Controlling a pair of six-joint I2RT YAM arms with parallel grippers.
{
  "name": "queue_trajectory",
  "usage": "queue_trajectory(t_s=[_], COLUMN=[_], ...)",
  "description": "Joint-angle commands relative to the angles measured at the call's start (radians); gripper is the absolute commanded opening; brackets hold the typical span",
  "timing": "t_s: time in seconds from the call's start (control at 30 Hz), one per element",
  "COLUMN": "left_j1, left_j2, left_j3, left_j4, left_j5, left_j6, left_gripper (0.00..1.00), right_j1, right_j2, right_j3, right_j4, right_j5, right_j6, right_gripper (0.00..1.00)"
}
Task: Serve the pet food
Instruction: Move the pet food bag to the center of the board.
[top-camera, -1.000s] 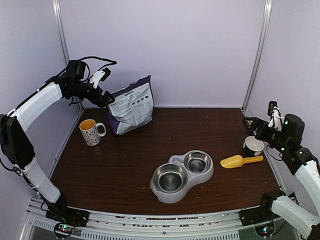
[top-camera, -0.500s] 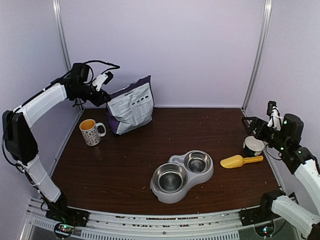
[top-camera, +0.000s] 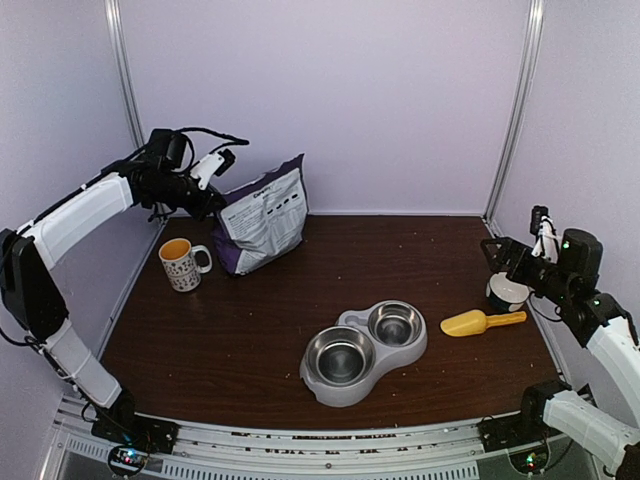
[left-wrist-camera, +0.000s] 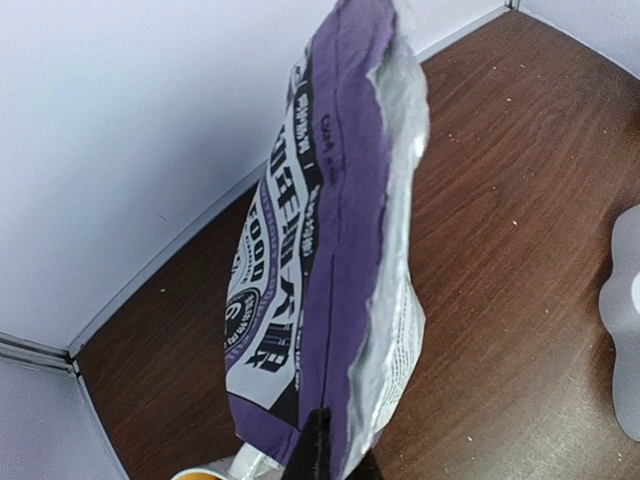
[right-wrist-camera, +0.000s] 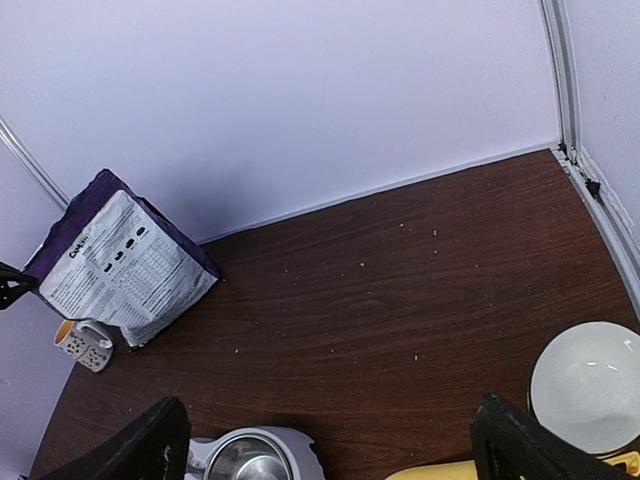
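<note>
The purple-and-white pet food bag (top-camera: 265, 215) stands at the back left of the table, leaning, with its torn top open. The pet food itself is hidden from every view. My left gripper (top-camera: 212, 200) is shut on the bag's upper left edge. In the left wrist view its dark fingertips (left-wrist-camera: 318, 445) pinch the purple fold of the bag (left-wrist-camera: 320, 250). My right gripper (top-camera: 497, 252) hovers open at the far right, above the white bowl, with nothing between its fingers (right-wrist-camera: 150, 440). The right wrist view shows the bag (right-wrist-camera: 115, 260) far off.
A grey double bowl (top-camera: 362, 350) with two steel cups sits centre front. A yellow scoop (top-camera: 480, 322) lies to its right, beside a white bowl (top-camera: 507, 290). A spotted mug (top-camera: 182, 262) stands left of the bag. Crumbs dot the brown table (top-camera: 250, 330).
My left gripper moved right to the bag's top edge and closed on it. The bag has stayed in essentially the same place. The right arm has barely moved.
</note>
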Motion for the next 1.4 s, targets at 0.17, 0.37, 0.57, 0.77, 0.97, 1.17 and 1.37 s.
queue_trajectory(t_s=[0.17,0.37,0.57,0.77,0.97,1.17,1.37], left_j1=[-0.124,-0.302,-0.46,-0.654,-0.71,-0.726,-0.738], left_j2=[-0.295,-0.418,-0.47,-0.395,-0.278,-0.255,-0.226], left_j3=[-0.144,-0.253,-0.344,-0.358,-0.285,-0.287,-0.297], left_j4=[-0.027,-0.063,-0.021,0.113,0.097,0.146,0.161], left_j5=[-0.132,-0.193,-0.204,-0.151,-0.171,-0.138,-0.134], left_j6=[-0.19,-0.284,-0.432,-0.506,-0.502,-0.507,-0.522], left_gripper=[0.0,0.0,0.0,0.0,0.0,0.0,0.0], right_j1=[0.013,0.167,0.416,0.578,0.676,0.75,0.788], right_j2=[0.035,0.11,0.266,0.413,0.523,0.617,0.738], right_j3=[0.047,0.1,0.201,0.311,0.387,0.439,0.533], right_j4=[-0.062,-0.031,0.021,0.078,0.12,0.195,0.203], right_j5=[-0.009,0.084,0.197,0.205,0.193,0.196,0.149], right_j6=[0.014,0.094,0.173,0.217,0.26,0.332,0.368], right_gripper=[0.99,0.93,0.91,0.91,0.89,0.82,0.67])
